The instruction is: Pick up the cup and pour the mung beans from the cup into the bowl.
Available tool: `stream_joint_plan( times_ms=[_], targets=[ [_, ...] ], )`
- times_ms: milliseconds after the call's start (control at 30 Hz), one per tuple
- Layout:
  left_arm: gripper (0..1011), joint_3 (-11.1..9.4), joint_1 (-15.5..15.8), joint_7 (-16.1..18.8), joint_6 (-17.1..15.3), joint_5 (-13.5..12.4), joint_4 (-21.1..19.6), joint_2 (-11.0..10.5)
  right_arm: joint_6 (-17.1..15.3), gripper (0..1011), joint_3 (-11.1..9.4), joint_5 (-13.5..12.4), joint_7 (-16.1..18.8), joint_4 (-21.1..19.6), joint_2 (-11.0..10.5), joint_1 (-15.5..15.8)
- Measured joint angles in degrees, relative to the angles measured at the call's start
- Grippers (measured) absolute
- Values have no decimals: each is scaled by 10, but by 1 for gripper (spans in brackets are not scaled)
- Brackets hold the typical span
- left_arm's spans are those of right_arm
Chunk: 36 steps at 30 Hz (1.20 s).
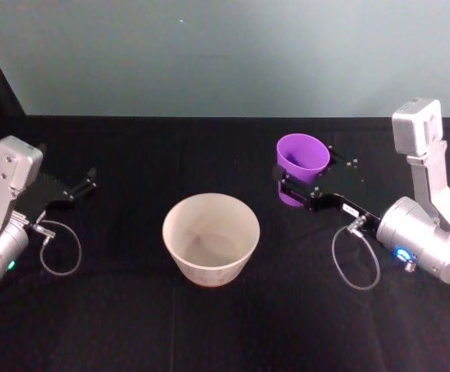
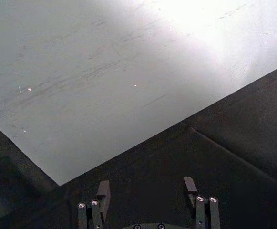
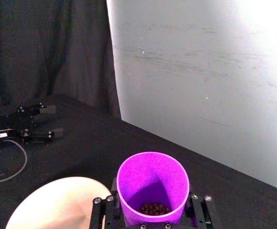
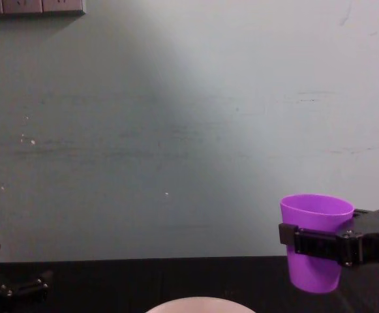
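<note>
My right gripper is shut on the purple cup, gripping its middle and holding it upright. The cup is to the right of the bowl and a little behind it. The right wrist view looks down into the cup, where dark mung beans lie at the bottom; the bowl's pale rim is beside it. From the chest, the cup hangs in the right gripper with its base above the bowl's rim. The left gripper is parked at the far left, open.
A black cloth covers the table, with a pale wall close behind it. Cable loops hang by each wrist. Open cloth lies between the bowl and both arms.
</note>
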<state>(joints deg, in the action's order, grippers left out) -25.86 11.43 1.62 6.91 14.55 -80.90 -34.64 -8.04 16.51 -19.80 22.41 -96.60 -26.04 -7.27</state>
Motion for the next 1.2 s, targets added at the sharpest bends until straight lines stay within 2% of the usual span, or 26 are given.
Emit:
stream_joint_plan(
  times_ms=[1200],
  targets=[
    [1000,0,0,0,0,0,0,0,0,728,0,0,0,0,0,0]
  ],
)
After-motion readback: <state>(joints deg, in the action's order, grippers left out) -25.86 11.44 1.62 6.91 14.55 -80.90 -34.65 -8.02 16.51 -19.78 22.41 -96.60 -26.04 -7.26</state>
